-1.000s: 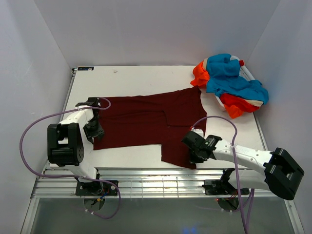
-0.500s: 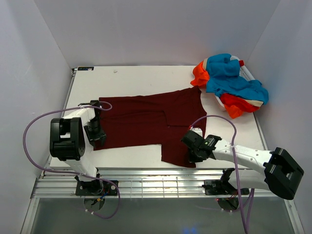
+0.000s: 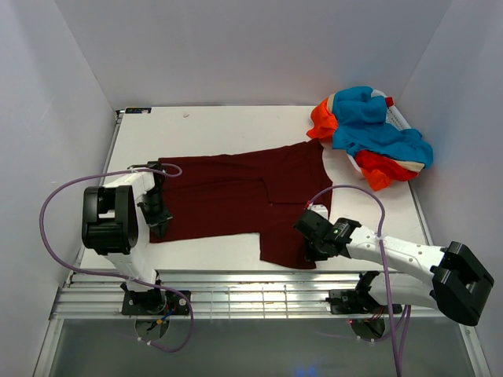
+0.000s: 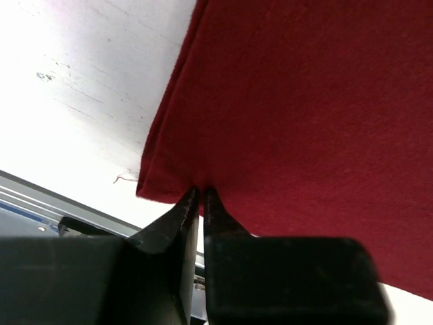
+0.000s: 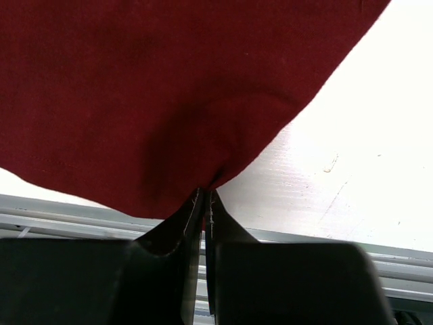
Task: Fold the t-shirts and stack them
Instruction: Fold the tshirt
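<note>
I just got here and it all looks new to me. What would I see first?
A big maroon shirt lies spread across the middle of the table. The left gripper and the right gripper are each shut on its near edge, one at either end. In the far right corner sits a bright heap of orange and blue shirts.

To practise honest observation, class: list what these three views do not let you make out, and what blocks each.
Top view: number of shirts in the crumpled pile; they overlap each other.
Top view: fingertips of the left gripper and right gripper; their own bodies cover them.
Wrist views: most of the maroon t-shirt, cut off by frame edges; layers pinched, hidden underneath.
</note>
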